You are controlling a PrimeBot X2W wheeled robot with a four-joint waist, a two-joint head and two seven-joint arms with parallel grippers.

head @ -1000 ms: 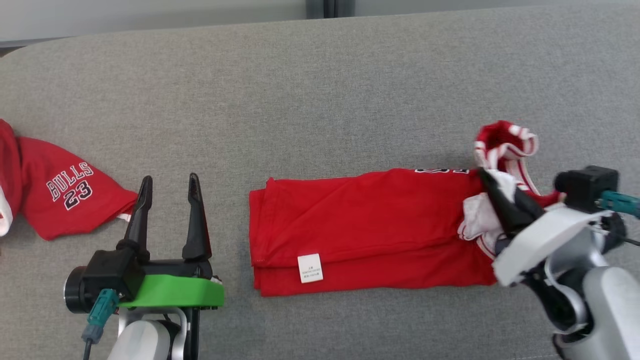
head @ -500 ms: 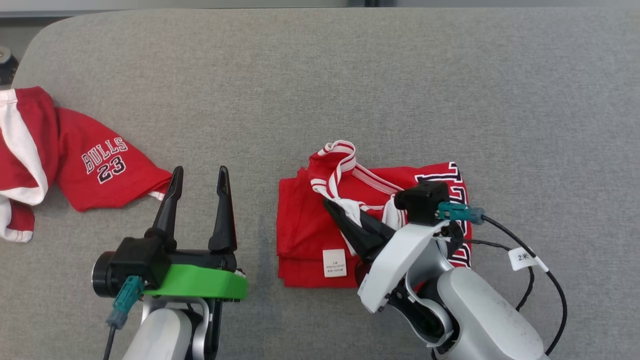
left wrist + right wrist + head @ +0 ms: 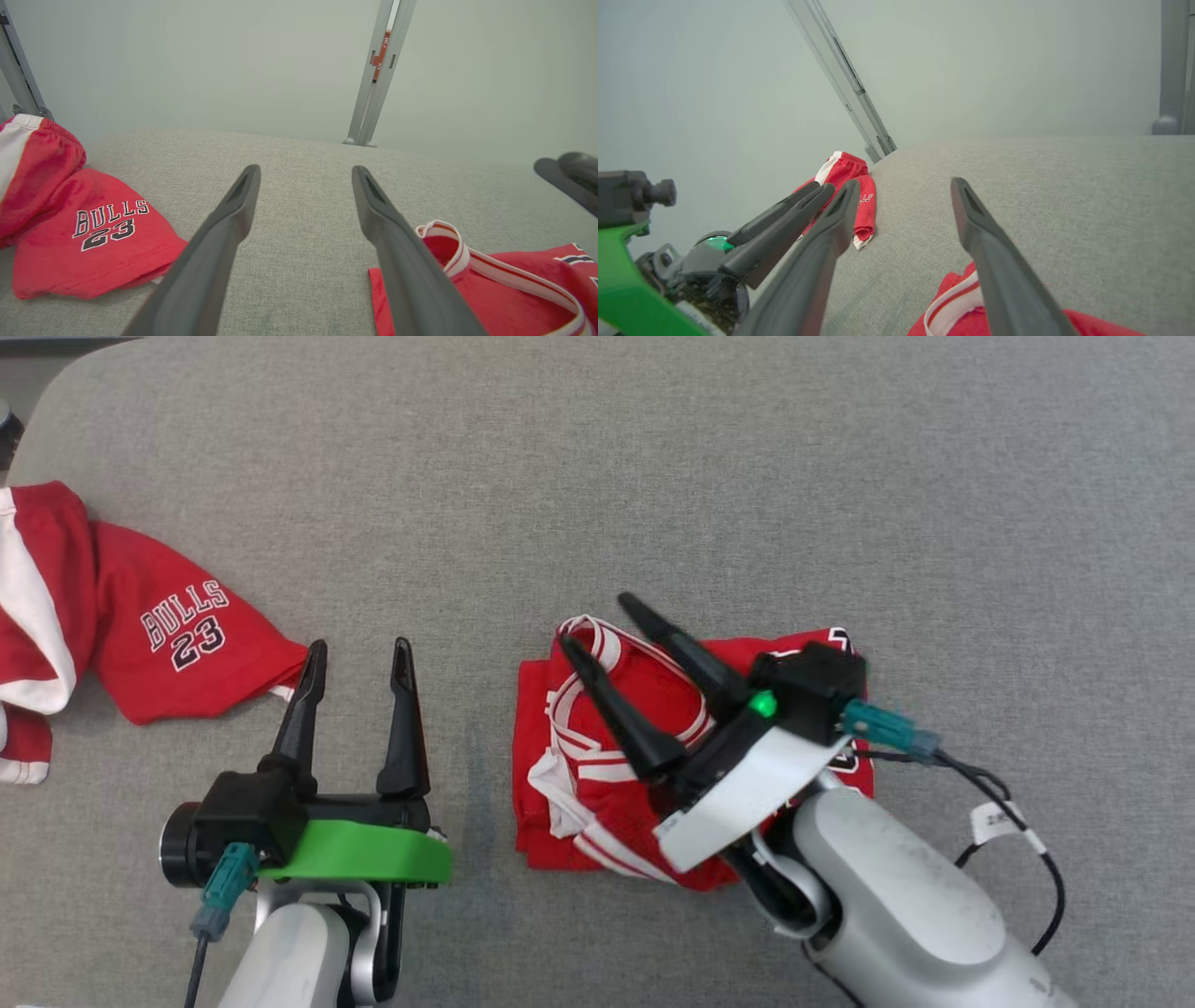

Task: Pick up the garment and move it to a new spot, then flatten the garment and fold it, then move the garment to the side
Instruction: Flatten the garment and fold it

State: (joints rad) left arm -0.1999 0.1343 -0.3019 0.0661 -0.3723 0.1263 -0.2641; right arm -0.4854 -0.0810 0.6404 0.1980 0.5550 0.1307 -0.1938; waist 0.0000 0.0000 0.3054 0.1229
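Folded jersey (image 3: 653, 695) lies directly beneath the right gripper (image 3: 593, 621), part of it between the two spread fingers. Jaws wide open, gripping nothing; contact cannot be told. Left gripper (image 3: 360, 647) stands just left of the jersey, clear of it, jaws open, empty.

Left tool (image 3: 359, 644): black fingers (image 3: 403, 728), green bracket (image 3: 355, 854)

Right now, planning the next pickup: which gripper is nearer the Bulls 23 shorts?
Left. The left gripper sits just right of the shorts; the right gripper hovers over the folded jersey, farther right.
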